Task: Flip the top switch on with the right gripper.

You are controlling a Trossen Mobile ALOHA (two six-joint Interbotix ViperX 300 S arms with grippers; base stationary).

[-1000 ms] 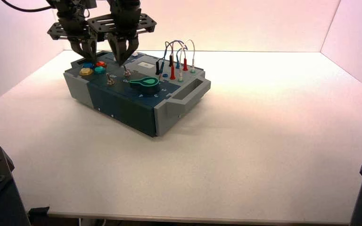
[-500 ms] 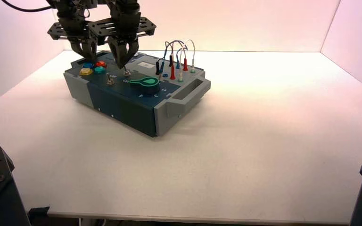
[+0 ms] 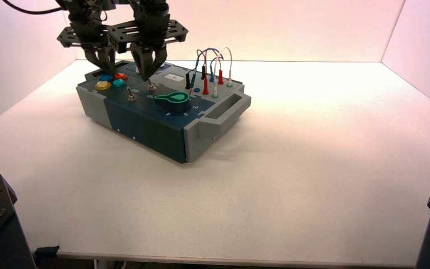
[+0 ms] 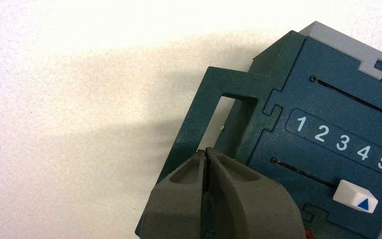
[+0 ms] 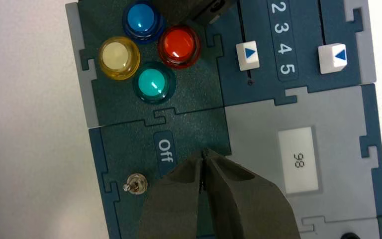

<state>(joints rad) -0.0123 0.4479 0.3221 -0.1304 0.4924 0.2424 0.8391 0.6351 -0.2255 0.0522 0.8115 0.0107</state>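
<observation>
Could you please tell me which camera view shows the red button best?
The right wrist view: the red button appears large and nearly whole there. The high view shows it small, beside the left gripper; the left wrist view catches only a red edge.

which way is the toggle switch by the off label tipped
Away from the Off label: in the right wrist view, the toggle switch's lever tip lies on its base's far side.

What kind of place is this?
Probably a robot testing spot: the left gripper and right gripper are over a box of buttons and switches, on a pale table with plain walls.
</observation>
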